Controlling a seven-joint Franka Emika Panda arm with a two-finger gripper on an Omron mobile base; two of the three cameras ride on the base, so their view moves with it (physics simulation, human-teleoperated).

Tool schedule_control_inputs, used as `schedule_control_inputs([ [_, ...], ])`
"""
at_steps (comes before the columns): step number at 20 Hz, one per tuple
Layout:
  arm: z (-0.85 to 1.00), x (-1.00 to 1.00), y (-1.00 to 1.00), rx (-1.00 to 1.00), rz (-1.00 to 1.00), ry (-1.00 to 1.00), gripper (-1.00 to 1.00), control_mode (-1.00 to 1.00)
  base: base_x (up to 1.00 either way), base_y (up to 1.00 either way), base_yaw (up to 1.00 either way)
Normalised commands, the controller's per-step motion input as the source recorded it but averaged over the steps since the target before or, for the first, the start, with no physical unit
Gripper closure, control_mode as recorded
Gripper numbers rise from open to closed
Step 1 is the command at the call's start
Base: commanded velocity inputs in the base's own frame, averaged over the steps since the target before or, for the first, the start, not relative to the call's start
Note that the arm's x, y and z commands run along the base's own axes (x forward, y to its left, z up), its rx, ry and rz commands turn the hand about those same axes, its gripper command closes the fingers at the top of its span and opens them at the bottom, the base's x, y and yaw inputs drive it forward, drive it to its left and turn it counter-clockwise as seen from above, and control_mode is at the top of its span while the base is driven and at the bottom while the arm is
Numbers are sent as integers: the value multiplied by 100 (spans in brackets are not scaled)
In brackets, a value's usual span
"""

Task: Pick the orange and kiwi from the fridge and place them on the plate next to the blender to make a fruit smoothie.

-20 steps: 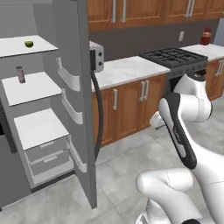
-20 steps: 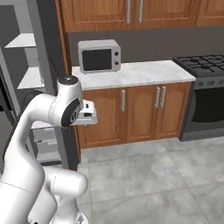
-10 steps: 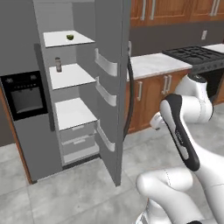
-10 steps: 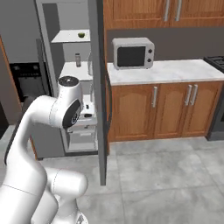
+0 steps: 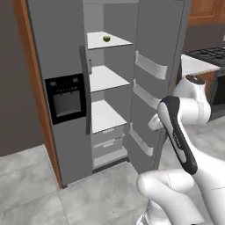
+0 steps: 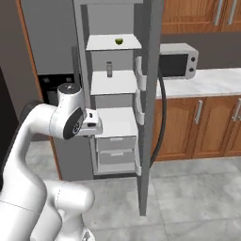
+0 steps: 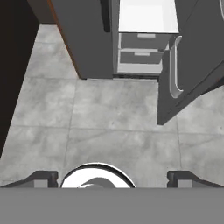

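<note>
Ahead of the base, fridge (image 6: 117, 89) stands w/ right door swung wide, door edge toward the arm; bare grey floor (image 7: 113, 118) lies open in front. Kiwi (image 6: 119, 41), small yellow-green dome, sits alone on top shelf; a small jar (image 6: 109, 68) one shelf below. Tool (image 7: 112, 177) points at floor, tips wide apart, holding nothing.
</note>
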Motion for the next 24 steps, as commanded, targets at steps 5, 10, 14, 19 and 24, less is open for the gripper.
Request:
schedule_control_inputs([
  [5,0,0,0,0,0,0,-100,100,100,17,-2],
  [10,0,0,0,0,0,0,-100,100,100,-5,2],
  [14,0,0,0,0,0,0,-100,100,98,-1,4],
  [19,0,0,0,0,0,0,-100,100,80,-38,7],
  [24,0,0,0,0,0,0,-100,100,5,0,0],
])
